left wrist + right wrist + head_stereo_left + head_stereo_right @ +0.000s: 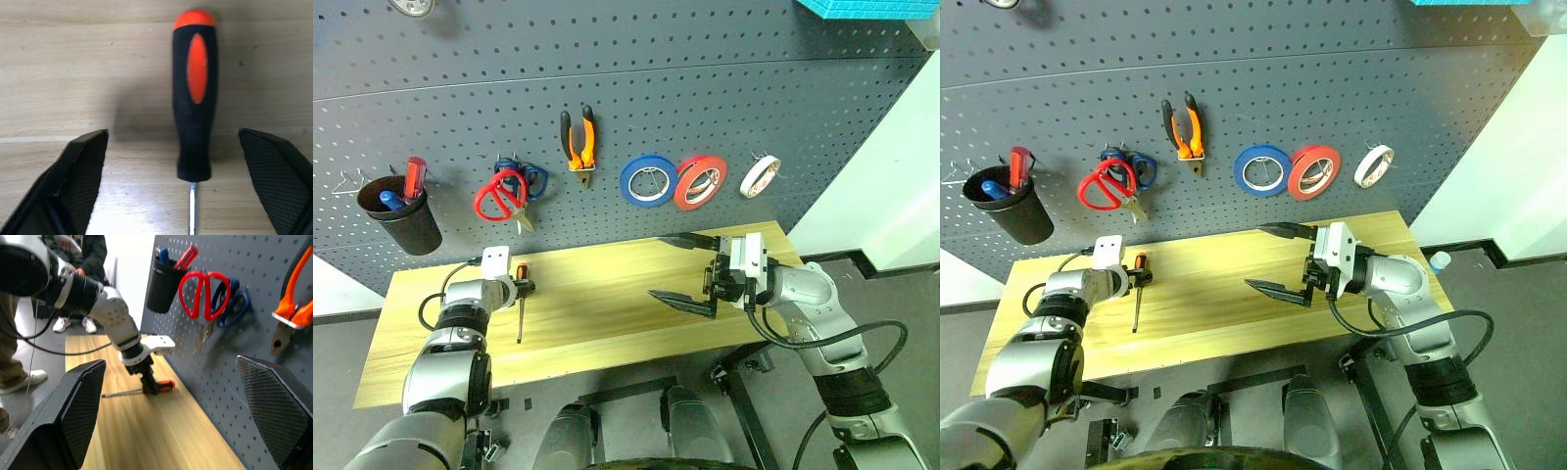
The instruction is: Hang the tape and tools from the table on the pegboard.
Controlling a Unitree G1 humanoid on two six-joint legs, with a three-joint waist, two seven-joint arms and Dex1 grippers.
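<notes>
One screwdriver (520,302) lies on the table (607,294), lower left of the frame, and the left gripper (523,286) sits right over its handle, jaws spread wide either side. On the pegboard (636,88): three tape rolls, blue (647,180), red (700,182) and the whitish tape (760,176); two scissors, the red-handled pair (500,196) half covering the blue pair (533,181); one pliers (578,143). The right gripper (683,269) at centre right hangs empty, jaws wide. The black cup (406,217) hides most of its contents.
</notes>
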